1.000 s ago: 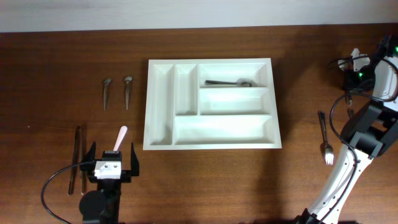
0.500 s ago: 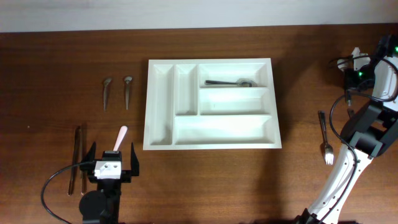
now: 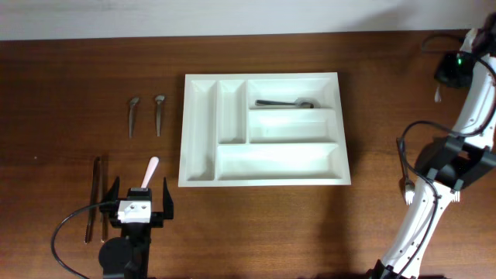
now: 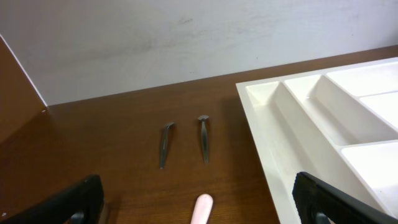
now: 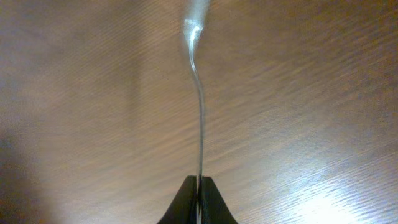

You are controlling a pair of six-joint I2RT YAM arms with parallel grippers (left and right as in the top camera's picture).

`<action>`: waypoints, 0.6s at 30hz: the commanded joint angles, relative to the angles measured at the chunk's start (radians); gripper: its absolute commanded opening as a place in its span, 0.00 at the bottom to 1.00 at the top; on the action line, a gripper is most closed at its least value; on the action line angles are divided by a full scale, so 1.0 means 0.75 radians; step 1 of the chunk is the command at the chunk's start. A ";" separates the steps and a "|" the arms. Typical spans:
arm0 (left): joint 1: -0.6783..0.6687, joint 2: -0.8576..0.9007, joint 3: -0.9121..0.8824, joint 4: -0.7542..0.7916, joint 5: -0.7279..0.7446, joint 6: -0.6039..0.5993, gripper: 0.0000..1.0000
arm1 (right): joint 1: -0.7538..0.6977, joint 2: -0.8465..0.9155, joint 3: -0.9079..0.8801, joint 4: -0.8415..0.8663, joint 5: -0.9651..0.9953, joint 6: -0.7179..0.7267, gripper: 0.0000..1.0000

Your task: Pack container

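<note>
Between the fingertips of the right gripper (image 5: 199,189): a thin metal utensil (image 5: 199,124), pinched at its handle end with the jaws closed tight on it; its far end is too blurred to tell what kind it is.
Right gripper's place: well to the right of the container (image 3: 200,180), out past its far right corner.
Left gripper (image 3: 140,191): fingers spread wide, gripping nothing; it sits near the container's near left corner, off to the left.
Between the left fingers: the pink handle (image 4: 203,208), lying loose on the table (image 3: 62,93).
Container: white five-compartment tray, lying flat.
Upper long compartment: one dark metal utensil (image 3: 285,102), lying lengthwise.
Other long compartments and both upright ones: white floors in plain view.
Left of the container: first short utensil (image 3: 132,116) and second short utensil (image 3: 159,114), side by side, apart from the container's wall.
Farther left of the container: dark rods (image 3: 96,178), just beside the left gripper.
</note>
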 commanded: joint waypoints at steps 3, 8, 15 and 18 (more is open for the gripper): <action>0.007 -0.010 -0.008 0.003 0.015 -0.012 0.99 | 0.128 -0.129 0.156 -0.119 -0.158 0.384 0.04; 0.007 -0.010 -0.008 0.003 0.015 -0.012 0.99 | 0.234 -0.167 0.156 -0.184 -0.161 0.673 0.04; 0.007 -0.010 -0.008 0.003 0.015 -0.012 0.99 | 0.338 -0.167 0.156 -0.196 -0.052 0.776 0.04; 0.007 -0.010 -0.008 0.003 0.015 -0.012 0.99 | 0.340 -0.167 0.152 -0.190 0.043 0.777 0.04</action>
